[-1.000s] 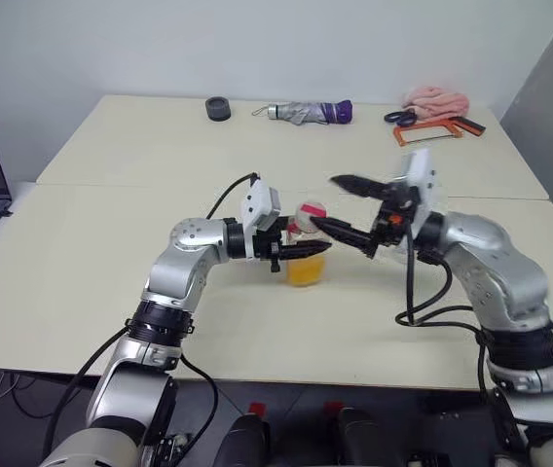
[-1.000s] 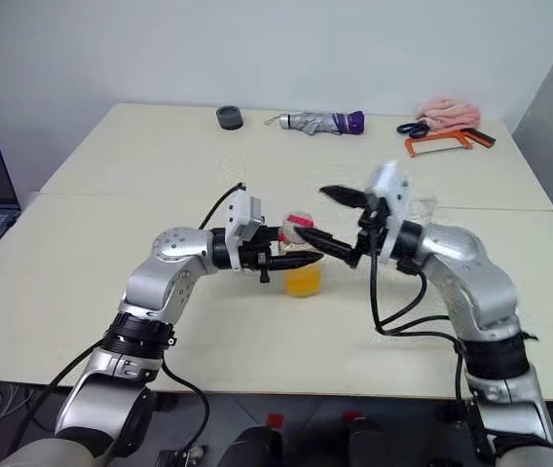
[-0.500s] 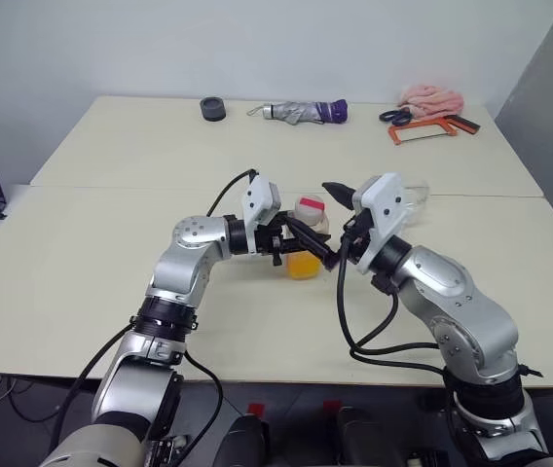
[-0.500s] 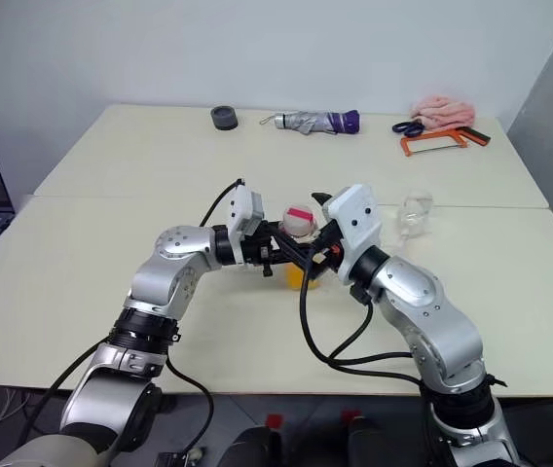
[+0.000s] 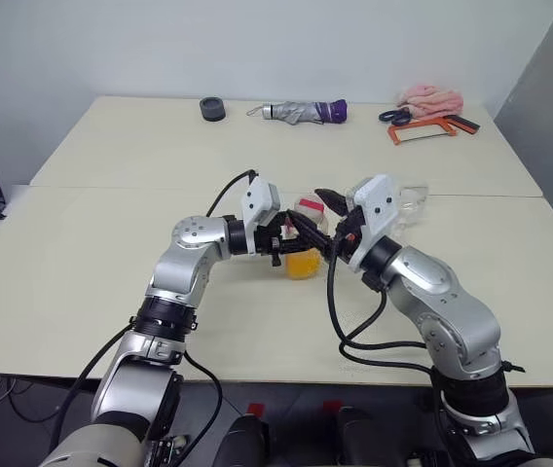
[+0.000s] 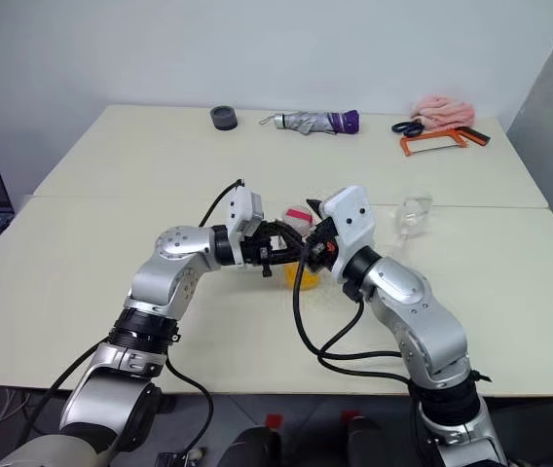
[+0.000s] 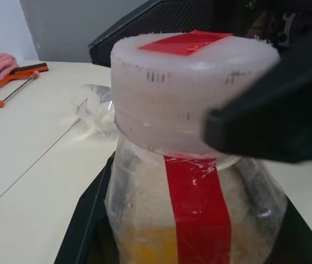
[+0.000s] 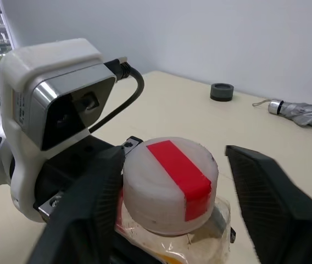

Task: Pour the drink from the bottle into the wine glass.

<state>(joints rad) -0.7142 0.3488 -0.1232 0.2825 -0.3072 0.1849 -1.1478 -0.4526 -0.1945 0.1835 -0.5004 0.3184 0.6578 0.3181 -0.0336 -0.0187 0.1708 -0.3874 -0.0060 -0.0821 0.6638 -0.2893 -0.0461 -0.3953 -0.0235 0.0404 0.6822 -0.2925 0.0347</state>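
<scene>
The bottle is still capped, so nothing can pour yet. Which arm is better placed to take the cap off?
Right. The right gripper straddles the cap, while the left gripper is shut on the bottle.

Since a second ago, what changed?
The right gripper shifted and turned a little at the bottle, its fingers now astride the cap and narrowing, one not yet touching. The left gripper stayed shut on the bottle; the glass has not moved.
</scene>
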